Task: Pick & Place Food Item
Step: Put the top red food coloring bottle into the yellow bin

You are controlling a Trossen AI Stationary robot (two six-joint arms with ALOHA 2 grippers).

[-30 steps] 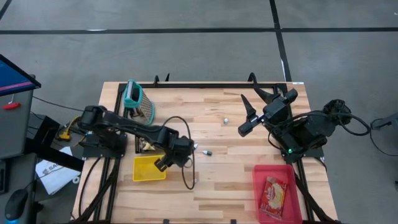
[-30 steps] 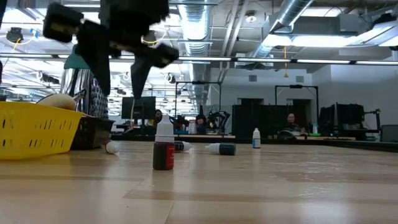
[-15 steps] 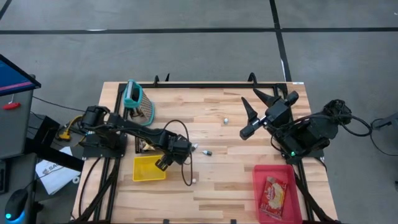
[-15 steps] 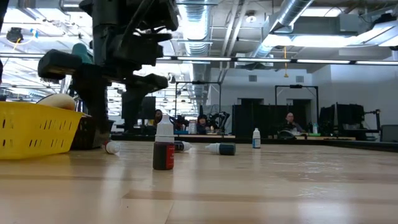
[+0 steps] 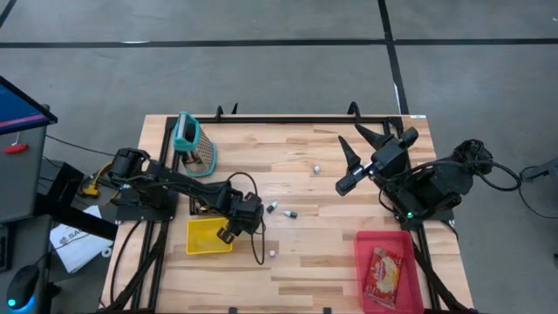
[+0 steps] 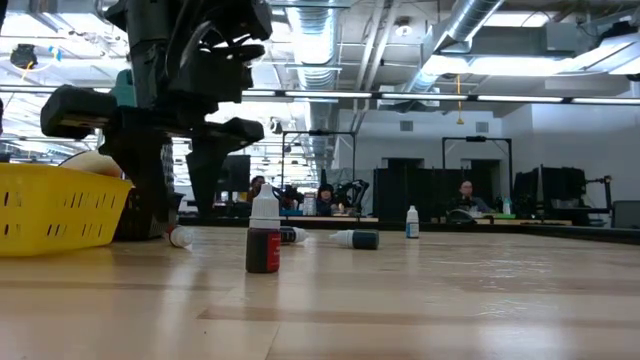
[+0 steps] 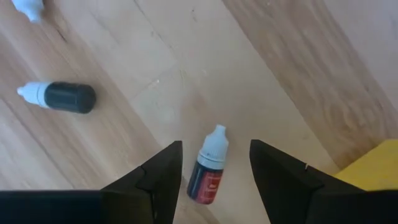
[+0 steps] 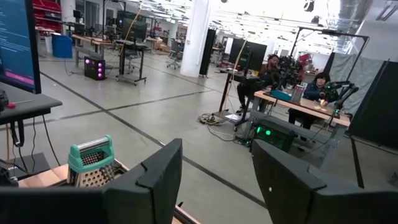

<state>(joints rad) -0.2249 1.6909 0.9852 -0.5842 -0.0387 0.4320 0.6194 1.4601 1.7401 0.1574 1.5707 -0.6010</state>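
Observation:
My left gripper (image 5: 230, 229) hangs low over the table, open, fingers pointing down beside the yellow basket (image 5: 209, 236). A small dropper bottle (image 7: 207, 170) with a white cap and red label stands upright on the wood (image 6: 264, 236). Another, lying on its side, shows between the open fingers in the left wrist view, but beyond their tips and untouched. A pale round item (image 6: 93, 161) lies behind the basket. A food packet (image 5: 384, 270) lies in the red tray (image 5: 410, 288). My right gripper (image 5: 353, 139) is held high and level, open and empty.
Two more small bottles (image 5: 272, 208) (image 5: 291, 212) lie on their sides past the left gripper, and another (image 5: 316, 166) farther back. A metal grater with a teal handle (image 5: 193, 145) stands at the far left. A black cable loops from the left wrist across the table.
My left gripper has come down from well above the table to just over it, shifting slightly toward the yellow basket and rolling a little at the wrist. Its fingers stay apart. The bottles have not moved.

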